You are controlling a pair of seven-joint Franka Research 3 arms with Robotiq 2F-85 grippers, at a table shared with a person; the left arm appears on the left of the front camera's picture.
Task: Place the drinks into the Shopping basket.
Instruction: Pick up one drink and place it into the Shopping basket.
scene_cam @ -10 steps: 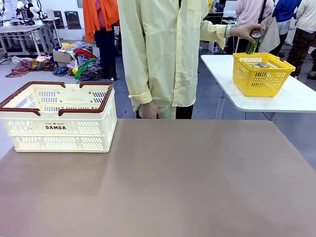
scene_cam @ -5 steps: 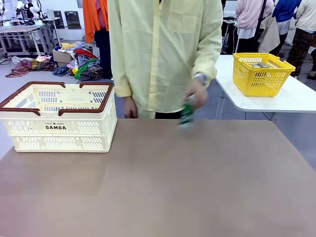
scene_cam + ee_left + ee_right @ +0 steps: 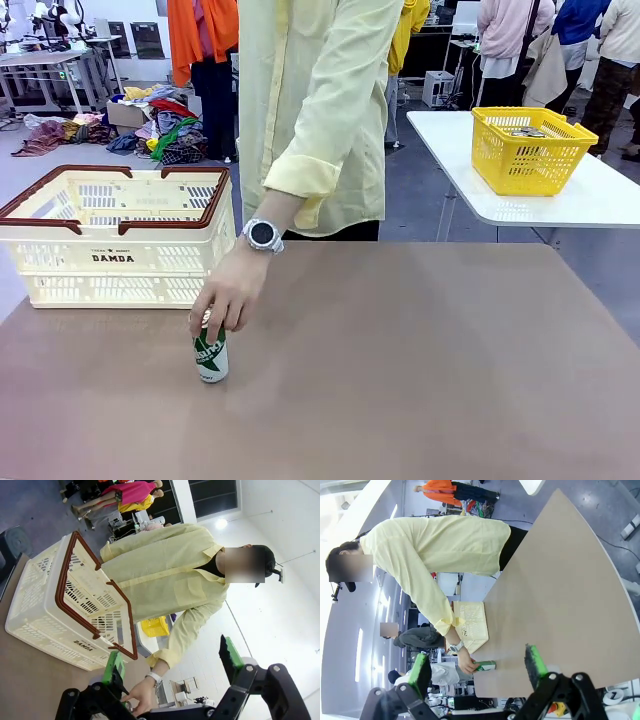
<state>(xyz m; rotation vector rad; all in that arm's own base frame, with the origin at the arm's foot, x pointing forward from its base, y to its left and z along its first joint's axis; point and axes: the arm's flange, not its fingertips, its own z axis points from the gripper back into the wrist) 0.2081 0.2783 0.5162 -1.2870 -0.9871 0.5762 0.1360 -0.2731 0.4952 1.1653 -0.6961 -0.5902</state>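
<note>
bench (image 3: 420,370) carries shopping basket (image 3: 150,262) well ahead of left fingers (image 3: 114,668), spread wide, empty; right fingers (image 3: 421,673) wide too; person's hand (image 3: 228,295) tops upright green can (image 3: 210,355) far ahead between them; reaching now risks hitting hand, toppling can

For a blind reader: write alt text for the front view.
A person's hand grips the top of a green can standing on the brown table, in front of the cream Shopping basket. A yellow basket sits on a white table behind.

hand (image 3: 465,661) grips green can (image 3: 486,666) | can on table (image 3: 555,605) | basket (image 3: 470,621) nearby
</note>
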